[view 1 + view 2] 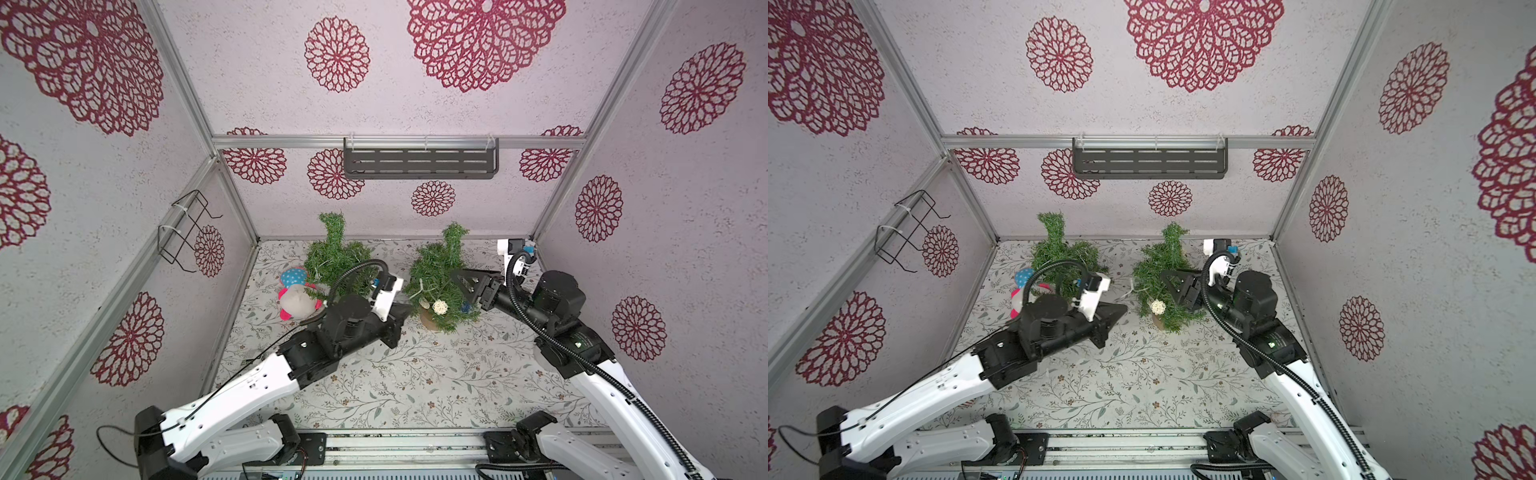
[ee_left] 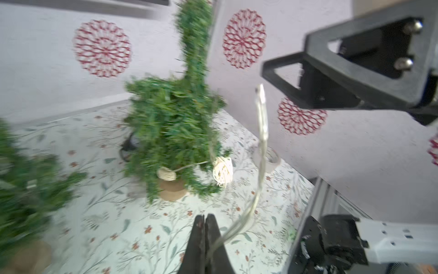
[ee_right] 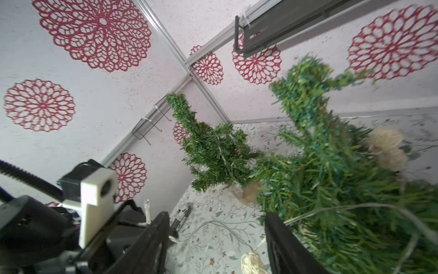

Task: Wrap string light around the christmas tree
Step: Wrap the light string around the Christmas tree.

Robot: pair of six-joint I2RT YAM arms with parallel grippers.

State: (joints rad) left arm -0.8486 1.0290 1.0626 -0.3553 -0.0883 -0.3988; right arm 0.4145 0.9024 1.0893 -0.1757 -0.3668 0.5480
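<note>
Pale walls w/ red rosettes — floral floor.

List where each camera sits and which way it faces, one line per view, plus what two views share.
Top views: high over the front edge, looking down and back across the table; left arm, right arm, left hand, right hand show.
Left wrist: on the left arm, facing past its shut hand and held string light toward the potted tree; right hand shows.
Right wrist: on the right arm, facing between its open fingers at that tree; left arm shows.
Shared: both wrist views show that tree.
</note>
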